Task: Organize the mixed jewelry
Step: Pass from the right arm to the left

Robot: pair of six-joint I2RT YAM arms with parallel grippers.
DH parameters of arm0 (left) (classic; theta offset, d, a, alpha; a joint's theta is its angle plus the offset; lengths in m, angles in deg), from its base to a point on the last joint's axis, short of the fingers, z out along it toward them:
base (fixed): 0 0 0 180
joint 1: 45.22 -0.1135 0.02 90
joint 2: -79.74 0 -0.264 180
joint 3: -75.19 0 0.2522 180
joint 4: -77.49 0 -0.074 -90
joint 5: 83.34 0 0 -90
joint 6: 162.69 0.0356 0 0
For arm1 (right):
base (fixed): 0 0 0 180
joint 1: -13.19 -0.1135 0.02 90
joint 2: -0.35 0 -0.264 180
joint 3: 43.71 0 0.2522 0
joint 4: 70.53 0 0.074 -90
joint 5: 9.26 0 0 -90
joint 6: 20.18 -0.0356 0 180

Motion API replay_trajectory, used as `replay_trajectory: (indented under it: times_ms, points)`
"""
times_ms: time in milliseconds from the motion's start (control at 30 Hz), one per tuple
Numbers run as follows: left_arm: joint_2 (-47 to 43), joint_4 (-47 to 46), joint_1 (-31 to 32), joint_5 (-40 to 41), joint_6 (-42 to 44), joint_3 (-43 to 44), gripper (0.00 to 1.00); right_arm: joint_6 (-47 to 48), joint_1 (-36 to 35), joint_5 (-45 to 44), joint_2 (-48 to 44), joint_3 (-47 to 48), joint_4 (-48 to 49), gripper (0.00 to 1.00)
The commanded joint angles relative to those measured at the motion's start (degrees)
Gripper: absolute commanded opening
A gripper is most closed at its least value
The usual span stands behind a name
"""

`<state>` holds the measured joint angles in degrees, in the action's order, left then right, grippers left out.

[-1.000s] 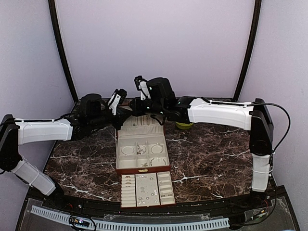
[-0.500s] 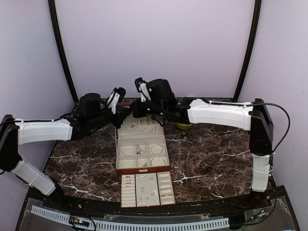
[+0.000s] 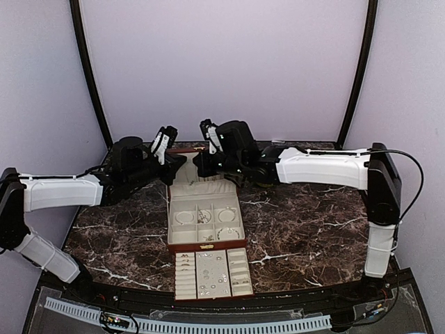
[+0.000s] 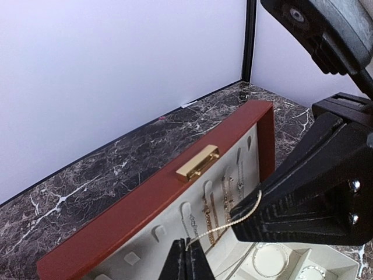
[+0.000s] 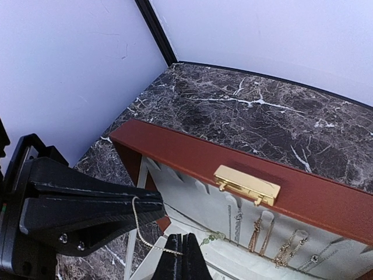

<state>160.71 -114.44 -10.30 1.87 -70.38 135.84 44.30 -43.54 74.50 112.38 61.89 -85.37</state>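
- L tool (image 4: pixel 186 259) & R tool (image 5: pixel 180 256) face each other just above the far edge of the box's raised lid (image 4: pixel 145 201), tips near, not touching.
- Both pinched fully shut on one thin pale chain (image 4: pixel 233 219), which hangs in a shallow sag between them, off the lid.
- Rest of the mixed jewelry (image 3: pixel 206 221): tiny pieces in the cream tray compartments, more in the pulled-out drawer (image 3: pixel 212 297), gold & silver chains hanging inside the lid.
- Room: marble bench (image 3: pixel 306 223) either side of the box, bare but for a small bowl behind R arm. The drawer reaches almost to the near edge, and walls (image 3: pixel 222 69) close in at far, L & R.
- Hidden: overhead view can't resolve the chain. Wrist views cut off the box's lower part.
- Gold clasp (image 4: pixel 198 162) on lid rim, plain.
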Motion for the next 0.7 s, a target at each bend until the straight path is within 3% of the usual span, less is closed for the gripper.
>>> replay_trajectory:
  times_ms: [0,200,400,533,667]
  points:
    - [-2.65,-2.00,-0.20,1.43,-0.92,-0.84,0.00,-0.91,-0.64,0.78,-2.43,-2.35,4.67,0.00]
    - [-2.34,-1.99,-0.22,-1.13,-0.24,-0.75,0.00,-0.45,-0.93,3.13,-2.74,-4.87,7.91,0.11]
    - [-2.39,-1.51,-0.20,-2.72,0.26,-0.50,0.00,-1.45,-0.93,3.60,-5.64,-14.50,19.22,0.34]
    - [-2.25,-0.97,-0.23,-3.22,0.65,-0.23,0.00,-1.59,-0.77,3.47,-7.26,-19.79,26.37,0.36]
    - [-2.13,-0.63,-0.20,-3.85,0.93,0.10,0.00,-1.59,-0.59,3.47,-5.73,-18.71,27.06,0.36]
